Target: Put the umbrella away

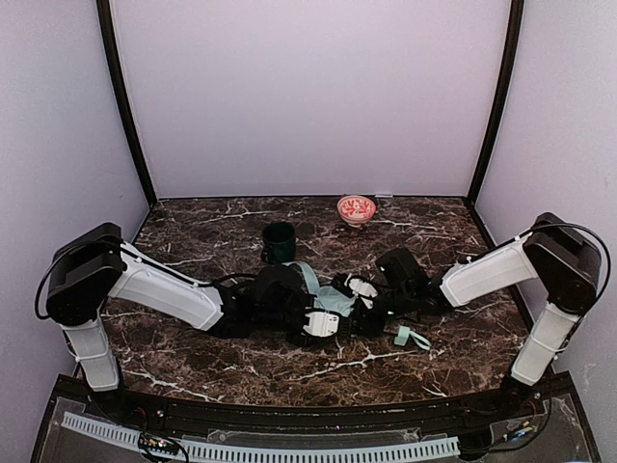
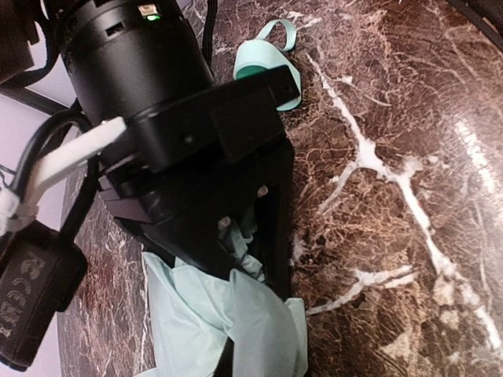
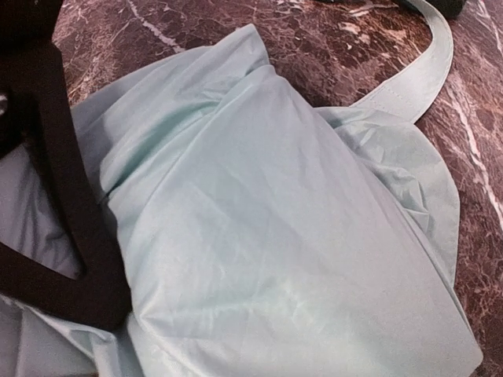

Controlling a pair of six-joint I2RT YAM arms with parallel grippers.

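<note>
Two arms meet low at mid-counter (image 1: 193, 359), tips nearly touching over the umbrella (image 1: 334, 299). Umbrella = crumpled heap of mint fabric lying on the marble btwn the two tips, approx. centre of the counter.

L end effector (image 1: 325, 321) comes in from the left, jaws fully together. In its wrist view the fabric runs right up to it, but can't tell if any cloth is pinched.

R end effector (image 2: 247, 267) comes in from the right, jaws part-way apart w/ a fold of mint cloth btwn them, i.e. clamped on the umbrella fabric. In the R wrist view one black finger (image 3: 59, 196) presses vs. the left side of the bundle. Cloth fills most of that view; other finger not seen.

Strap (image 3: 420, 75), a flat mint band, curves away from the bundle across the counter, toward the mug (image 1: 280, 242).

Handle (image 1: 406, 336), mint w/ a small loop, lies on the counter right of the heap, in front of the R arm and apart from the fabric.

Mug is dark green, upright, just behind the heap. Bowl (image 1: 356, 208), red-patterned, sits at the back of the counter, well apart from the rest.
</note>
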